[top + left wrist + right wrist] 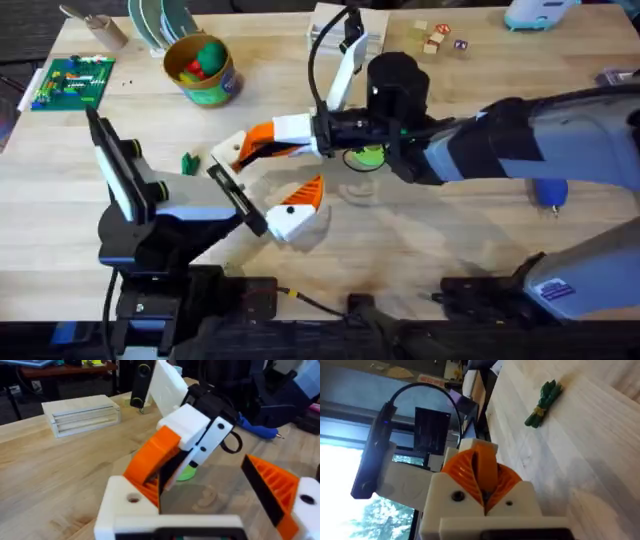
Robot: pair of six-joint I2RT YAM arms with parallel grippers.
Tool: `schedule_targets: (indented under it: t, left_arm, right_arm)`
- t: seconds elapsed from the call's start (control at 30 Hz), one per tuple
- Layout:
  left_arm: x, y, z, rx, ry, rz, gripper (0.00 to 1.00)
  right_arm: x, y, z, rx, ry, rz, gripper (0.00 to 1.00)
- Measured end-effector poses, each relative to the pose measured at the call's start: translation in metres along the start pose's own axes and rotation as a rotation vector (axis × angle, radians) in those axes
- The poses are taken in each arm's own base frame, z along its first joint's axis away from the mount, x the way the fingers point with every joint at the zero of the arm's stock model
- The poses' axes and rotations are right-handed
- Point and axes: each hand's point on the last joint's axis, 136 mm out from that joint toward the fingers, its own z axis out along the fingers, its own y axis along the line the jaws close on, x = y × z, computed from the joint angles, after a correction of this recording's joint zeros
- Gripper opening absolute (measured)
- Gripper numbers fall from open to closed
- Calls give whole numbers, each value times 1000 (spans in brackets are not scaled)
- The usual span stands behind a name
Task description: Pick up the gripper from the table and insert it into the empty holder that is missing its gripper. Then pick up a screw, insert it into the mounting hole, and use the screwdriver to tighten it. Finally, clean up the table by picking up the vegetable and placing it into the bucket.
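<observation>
On the pale wood-grain table (pixel 420 250), the left gripper (pixel 290 215) gapes open and empty beside the right gripper (pixel 255 147) — its ribbed orange pads closed together on nothing — with the knobbly dark-green vegetable (pixel 188 161) just beyond and the gold-rimmed bucket (pixel 203 72) farther off.

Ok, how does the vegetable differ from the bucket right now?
The vegetable is tiny, dark green and lies flat; the bucket is far bigger, green-and-yellow and stands upright. The bucket holds red and green toys; the vegetable lies alone. Both rest on the table.
</observation>
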Motion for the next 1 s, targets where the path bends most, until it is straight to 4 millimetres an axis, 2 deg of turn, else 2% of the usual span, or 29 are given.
schedule_targets:
  t: [0.67,0.7,0.73,0.87,0.9,1.0]
  left_arm:
    - [1,-8,-1,46,5,-2,993]
    - [1,-7,0,44,5,-12,993]
    - [1,-7,0,44,5,-22,993]
    - [1,-7,0,43,6,-63,992]
    - [1,-8,-1,47,6,-75,993]
    - [1,-12,0,67,9,-81,993]
  right_arm:
    - [4,2,-2,-17,36,-122,7]
    - [5,3,-3,-23,46,-132,95]
    - [6,3,-3,-24,50,-132,126]
    - [8,0,-2,-23,60,-129,163]
    - [9,1,-3,-29,69,-132,244]
    - [15,3,-4,-49,105,-135,367]
